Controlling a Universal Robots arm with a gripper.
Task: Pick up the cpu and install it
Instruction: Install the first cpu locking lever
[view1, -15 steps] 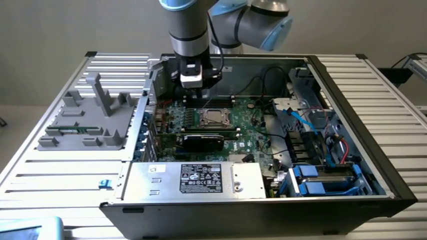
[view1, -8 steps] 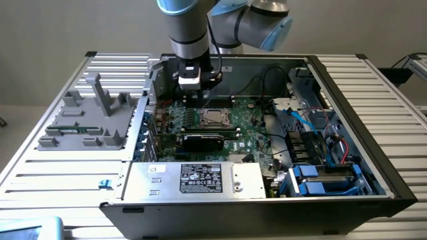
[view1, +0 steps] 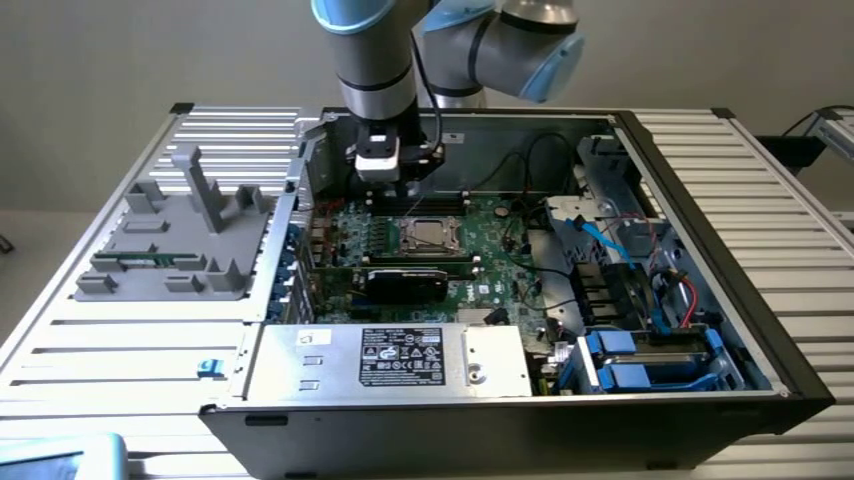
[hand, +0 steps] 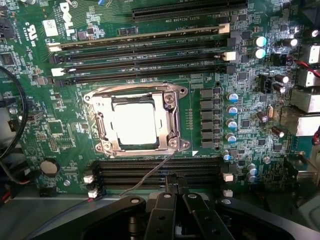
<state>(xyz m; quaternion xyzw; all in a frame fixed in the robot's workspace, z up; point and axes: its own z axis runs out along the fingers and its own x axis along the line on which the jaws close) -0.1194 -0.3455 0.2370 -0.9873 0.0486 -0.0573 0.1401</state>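
**CPU in socket; gripper closed, empty**

Exterior view: the open case (view1: 721, 270) holds the board (view1: 505, 262). The cpu (view1: 427, 236) lies in the socket at the board's middle. A grey tray (view1: 174, 240) sits outside the case, at the exterior view's left. The arm drops near-vertically into the case's far side, and its gripper (view1: 396, 185) hangs just above the board, near the socket.

Wrist view: the fingers (hand: 161, 205) are pressed together, pinching nothing. The cpu (hand: 134, 125) is square and bright silver, and lies flat inside the metal frame (hand: 172, 125).
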